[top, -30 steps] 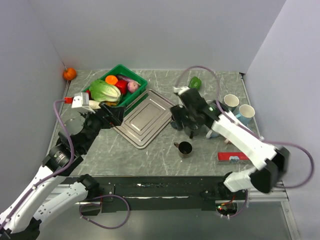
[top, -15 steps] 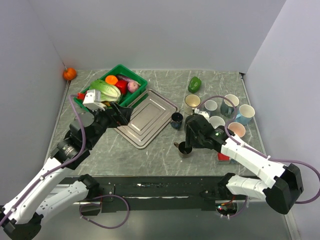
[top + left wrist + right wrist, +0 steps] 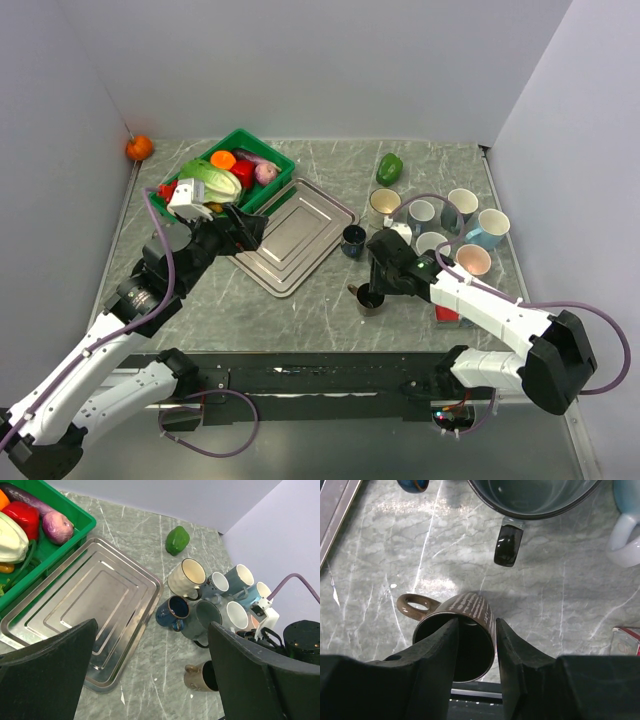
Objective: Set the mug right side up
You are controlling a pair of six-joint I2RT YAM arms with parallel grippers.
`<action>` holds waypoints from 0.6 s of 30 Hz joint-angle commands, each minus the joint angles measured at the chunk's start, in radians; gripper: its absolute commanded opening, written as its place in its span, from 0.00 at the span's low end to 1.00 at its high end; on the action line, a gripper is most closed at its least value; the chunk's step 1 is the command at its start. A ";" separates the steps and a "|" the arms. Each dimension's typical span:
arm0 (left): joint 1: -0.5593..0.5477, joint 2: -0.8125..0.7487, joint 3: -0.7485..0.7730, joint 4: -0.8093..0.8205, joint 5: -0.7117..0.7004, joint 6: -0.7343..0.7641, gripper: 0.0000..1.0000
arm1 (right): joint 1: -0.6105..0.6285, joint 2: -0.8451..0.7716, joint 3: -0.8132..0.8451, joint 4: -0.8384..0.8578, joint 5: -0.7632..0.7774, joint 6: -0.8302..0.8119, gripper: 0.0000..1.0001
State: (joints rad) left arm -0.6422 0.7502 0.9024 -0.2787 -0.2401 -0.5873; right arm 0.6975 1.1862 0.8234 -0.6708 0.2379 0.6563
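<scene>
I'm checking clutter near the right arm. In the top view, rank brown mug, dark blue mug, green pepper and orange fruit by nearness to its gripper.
1. Brown mug, at the jaws of the right gripper.
2. Dark blue mug, just beyond, beside the tray.
3. Green pepper, farther back.
4. Orange fruit, far-left corner.

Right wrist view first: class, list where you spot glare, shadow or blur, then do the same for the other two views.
Right wrist view: glare patch on the table near the brown mug, right end effector fingers dark and soft. Left wrist view: left end effector fingers blurred in the foreground, tray showing mild sheen. Top external view: even light, soft shadows, all sharp.
</scene>
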 commanded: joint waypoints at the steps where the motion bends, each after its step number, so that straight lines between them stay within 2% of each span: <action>1: -0.001 -0.006 -0.003 0.022 0.001 0.004 0.96 | -0.004 0.022 -0.010 0.031 0.037 -0.023 0.43; 9: -0.001 0.000 -0.003 0.021 0.004 0.009 0.96 | 0.017 0.093 0.005 0.076 0.061 -0.125 0.35; 14: 0.001 0.008 0.004 0.015 0.007 0.014 0.96 | 0.026 0.095 0.028 0.140 0.078 -0.222 0.18; 15: -0.001 0.008 0.006 0.015 0.007 0.014 0.96 | 0.027 0.093 0.031 0.149 0.080 -0.234 0.12; 18: -0.001 0.008 0.003 0.016 0.010 0.014 0.96 | 0.034 0.107 0.046 0.174 0.080 -0.285 0.04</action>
State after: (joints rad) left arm -0.6422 0.7567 0.9024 -0.2787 -0.2398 -0.5869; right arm 0.7204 1.2839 0.8188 -0.5705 0.2768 0.4606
